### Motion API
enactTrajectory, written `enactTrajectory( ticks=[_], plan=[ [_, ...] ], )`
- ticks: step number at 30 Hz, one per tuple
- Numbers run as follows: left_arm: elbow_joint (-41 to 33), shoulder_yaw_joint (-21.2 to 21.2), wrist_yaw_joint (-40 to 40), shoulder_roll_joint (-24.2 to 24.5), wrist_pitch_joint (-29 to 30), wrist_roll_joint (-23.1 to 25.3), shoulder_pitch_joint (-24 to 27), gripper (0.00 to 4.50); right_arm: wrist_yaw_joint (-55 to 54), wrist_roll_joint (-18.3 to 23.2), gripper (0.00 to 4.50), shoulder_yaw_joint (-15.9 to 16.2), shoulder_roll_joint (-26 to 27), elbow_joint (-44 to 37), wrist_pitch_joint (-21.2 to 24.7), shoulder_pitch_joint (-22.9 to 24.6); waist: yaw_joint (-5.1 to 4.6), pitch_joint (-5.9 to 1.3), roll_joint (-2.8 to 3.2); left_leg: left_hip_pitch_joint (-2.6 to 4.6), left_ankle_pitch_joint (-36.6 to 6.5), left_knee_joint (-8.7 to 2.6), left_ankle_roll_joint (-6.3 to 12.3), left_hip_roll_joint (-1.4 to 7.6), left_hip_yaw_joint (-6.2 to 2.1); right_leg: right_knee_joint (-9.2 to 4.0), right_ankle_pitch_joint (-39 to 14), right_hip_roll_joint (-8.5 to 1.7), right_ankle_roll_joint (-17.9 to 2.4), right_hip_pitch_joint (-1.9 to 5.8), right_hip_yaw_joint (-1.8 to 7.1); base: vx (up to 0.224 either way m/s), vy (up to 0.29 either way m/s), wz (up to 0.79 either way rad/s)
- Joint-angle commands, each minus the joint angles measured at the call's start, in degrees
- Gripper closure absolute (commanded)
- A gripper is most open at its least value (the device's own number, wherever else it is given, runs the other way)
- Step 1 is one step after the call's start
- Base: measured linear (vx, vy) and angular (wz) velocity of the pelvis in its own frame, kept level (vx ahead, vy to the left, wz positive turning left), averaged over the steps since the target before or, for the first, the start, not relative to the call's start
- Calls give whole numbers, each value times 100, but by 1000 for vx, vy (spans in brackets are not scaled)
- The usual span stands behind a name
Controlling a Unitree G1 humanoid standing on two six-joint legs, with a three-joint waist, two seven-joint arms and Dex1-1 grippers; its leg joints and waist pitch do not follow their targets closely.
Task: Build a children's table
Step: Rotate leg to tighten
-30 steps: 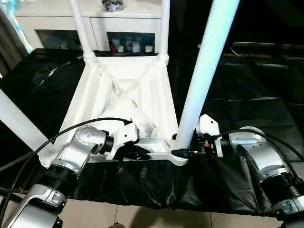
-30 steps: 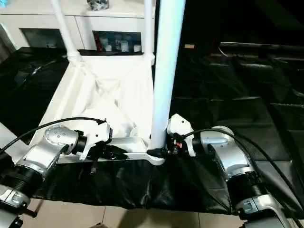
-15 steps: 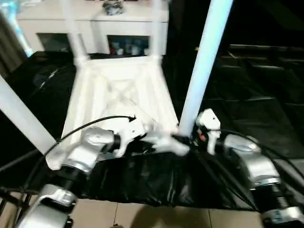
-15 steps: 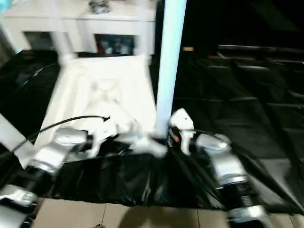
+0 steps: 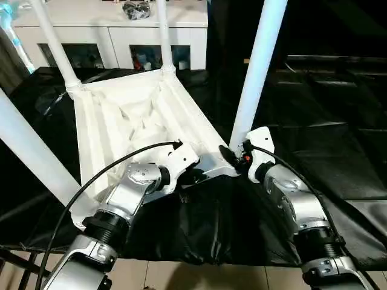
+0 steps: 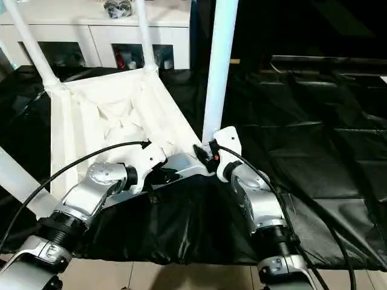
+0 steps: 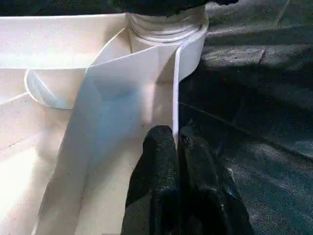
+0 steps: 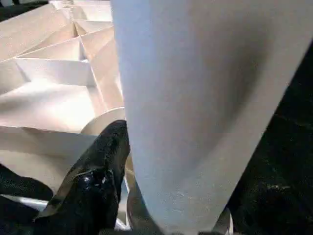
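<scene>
The white tabletop (image 5: pixel 109 121) lies upside down on a black sheet, ribbed underside up and turned at an angle to me. Its legs stand up from the corner sockets: two at the far end (image 5: pixel 54 45), one at the near left (image 5: pixel 30 151), one at the near right (image 5: pixel 254 78). My left gripper (image 5: pixel 195 176) is shut on the thin near rim (image 7: pixel 174 98) close to the near right socket. My right gripper (image 5: pixel 231 156) is shut on the base of the near right leg (image 8: pixel 195 98), with one black finger (image 8: pixel 98 181) against it and the other hidden behind it.
A white cabinet with glass doors (image 5: pixel 121 36) stands right behind the tabletop's far end. The black sheet (image 5: pixel 326 127) spreads wide to the right. Its front edge (image 5: pixel 199 257) drops to the tiled floor (image 5: pixel 181 275). Black cables (image 5: pixel 91 181) loop over both forearms.
With both grippers holding on, the tabletop has swung round: its far end went left and the near right corner with its leg moved away from me.
</scene>
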Motion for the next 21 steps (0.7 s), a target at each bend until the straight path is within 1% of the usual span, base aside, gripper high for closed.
enactTrajectory(
  ticks=[1, 2, 3, 4, 5, 6, 8, 10, 11, 12, 13, 16, 17, 18, 19, 20, 21],
  plan=[
    [-221, -170, -76, -188, -355, -184, -83, 450, 1047, 222, 135, 790, 177, -59, 132, 249, 1, -232, -74, -45, -1158, -410, 191, 174, -39, -499, -1282, -321, -1033, 211, 226, 0, 0, 0],
    [-216, -152, -261, -86, -439, -228, -67, 450, 1404, 249, 128, 831, -84, -107, 144, 299, 8, -237, -78, -44, -1163, -404, 209, 173, -38, -501, -1262, -316, -1024, 223, 222, 0, 0, 0],
    [-215, -140, -343, -48, -460, -258, -61, 450, 1541, 265, 118, 836, -186, -116, 148, 313, 26, -246, -85, -39, -1129, -388, 266, 178, -33, -486, -1150, -317, -1051, 232, 225, 0, 0, 0],
    [-204, -111, -511, 28, -514, -318, -53, 450, 1839, 296, 103, 850, -399, -135, 160, 335, 40, -248, -73, -41, -1062, -384, 310, 183, -32, -477, -1021, -320, -1108, 230, 221, 0, 0, 0],
    [-191, -89, -640, 92, -532, -359, -52, 450, 2080, 318, 103, 864, -573, -146, 163, 348, 38, -243, -80, -48, -1046, -380, 326, 181, -25, -478, -982, -321, -1133, 227, 224, 0, 0, 0],
    [-145, -83, -756, 192, -523, -354, -70, 450, 2370, 320, 93, 906, -793, -152, 141, 353, 48, -247, -72, -39, -1030, -380, 339, 188, -28, -471, -949, -326, -1177, 234, 216, 0, 0, 0],
    [-80, -71, -966, 320, -617, -387, -91, 450, 2772, 280, 84, 1000, -1094, -149, 72, 340, 55, -245, -92, -46, -1002, -372, 363, 190, -23, -466, -912, -327, -1223, 234, 214, 0, 0, 0],
    [-63, -59, -1088, 370, -663, -428, -94, 450, 2940, 240, 51, 1054, -1221, -135, 24, 322, 60, -242, -92, -46, -981, -373, 374, 194, -23, -459, -915, -328, -1253, 236, 214, 0, 0, 0],
    [-45, -52, -1193, 410, -711, -460, -99, 450, 3055, 176, 48, 1091, -1312, -107, -62, 302, 62, -248, -102, -45, -970, -368, 381, 194, -24, -455, -917, -331, -1266, 241, 209, 0, 0, 0],
    [-43, -45, -1277, 432, -722, -495, -96, 450, 3071, 98, 48, 1113, -1355, -52, -154, 273, 58, -242, -106, -39, -959, -370, 389, 201, -19, -457, -900, -332, -1296, 229, 212, 0, 0, 0],
    [-19, -41, -1589, 517, -810, -594, -89, 450, 3302, -47, 46, 1192, -1520, 124, -425, 162, 53, -249, -112, -41, -952, -361, 371, 193, -15, -452, -933, -337, -1328, 229, 204, 0, 0, 0],
    [-20, -72, -1862, 598, -866, -650, -68, 450, 3628, 18, 46, 1243, -1629, 213, -495, 58, 77, -255, -114, -29, -903, -350, 413, 199, -10, -438, -843, -338, -1386, 234, 210, 0, 0, 0],
    [-9, -96, -1983, 641, -889, -665, -67, 450, 3756, 54, 46, 1262, -1647, 268, -487, -7, 88, -269, -107, -30, -796, -339, 451, 207, -8, -409, -615, -331, -1449, 239, 207, 0, 0, 0],
    [-2, -108, -2025, 659, -901, -665, -69, 450, 3799, 63, 46, 1271, -1649, 292, -483, -34, 90, -279, -121, -52, -674, -324, 508, 204, -7, -364, -319, -321, -1504, 254, 204, 0, 0, 0],
    [18, -130, -2092, 691, -930, -663, -76, 450, 3908, 77, 46, 1297, -1658, 342, -470, -84, 87, -278, -119, -54, -607, -320, 556, 207, -5, -348, -167, -314, -1547, 251, 192, 0, 0, 0],
    [21, -132, -2097, 694, -934, -662, -76, 450, 3918, 78, 63, 1300, -1659, 347, -472, -88, 84, -274, -115, -54, -628, -316, 570, 205, -1, -350, -161, -316, -1570, 246, 190, 0, 0, 0],
    [42, -138, -2119, 706, -951, -656, -89, 450, 3950, 73, 80, 1307, -1659, 388, -485, -118, 85, -272, -138, -47, -658, -315, 578, 209, 4, -357, -195, -322, -1585, 247, 190, 0, 0, 0]
  ],
)
